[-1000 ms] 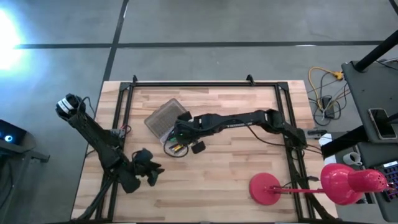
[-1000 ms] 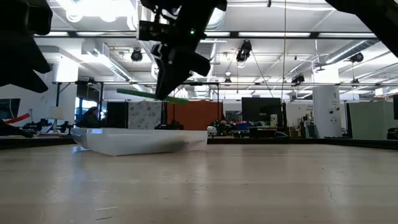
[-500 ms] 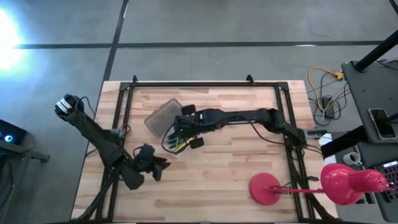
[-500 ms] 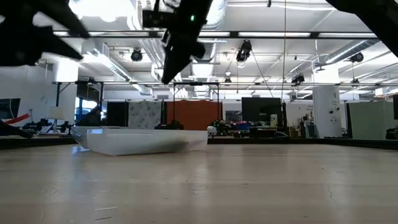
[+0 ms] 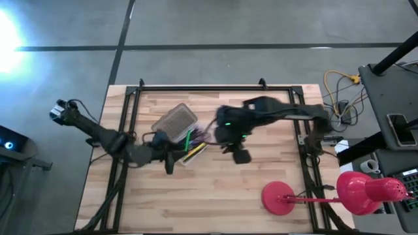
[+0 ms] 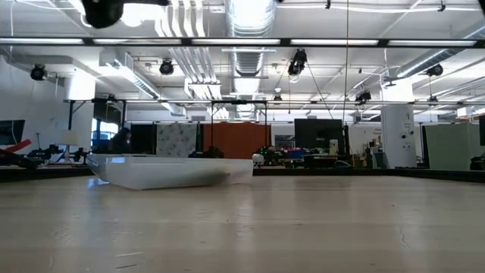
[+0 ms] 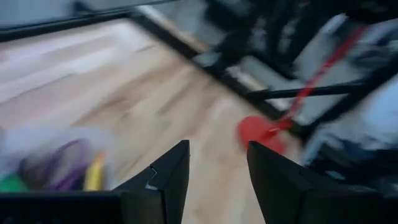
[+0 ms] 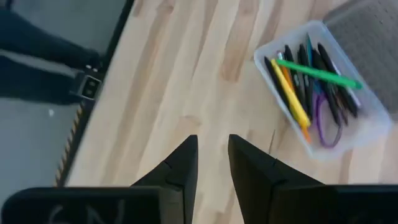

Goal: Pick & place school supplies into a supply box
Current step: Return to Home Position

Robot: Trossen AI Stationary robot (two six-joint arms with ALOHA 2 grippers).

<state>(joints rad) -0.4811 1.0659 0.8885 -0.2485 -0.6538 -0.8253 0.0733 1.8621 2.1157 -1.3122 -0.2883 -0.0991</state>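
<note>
The clear supply box (image 5: 194,149) rests flat on the table left of centre, with its ribbed grey lid (image 5: 174,121) swung open toward the far left. Inside lie several pens and markers (image 8: 308,87) in black, yellow and orange, plus purple-handled scissors (image 8: 324,121). A green pen (image 8: 320,73) lies across the others. My right gripper (image 5: 240,155) hovers open and empty to the right of the box (image 8: 348,134). My left gripper (image 5: 168,161) is open and empty at the box's near-left side. The low view shows the box (image 6: 170,171) but no fingers.
A red lamp stands with its round base (image 5: 281,198) at the table's near right, its head (image 5: 362,192) hanging past the right edge; its base (image 7: 258,132) also shows in the left wrist view. Black frame rails run along the left, far and right edges. Bare wood lies right of the box.
The green pen my right gripper held above the box has left the fingers and now lies in the box. The right gripper then rose and drew away toward the table's right. My left gripper swung from the near left up to the box's near-left side.
</note>
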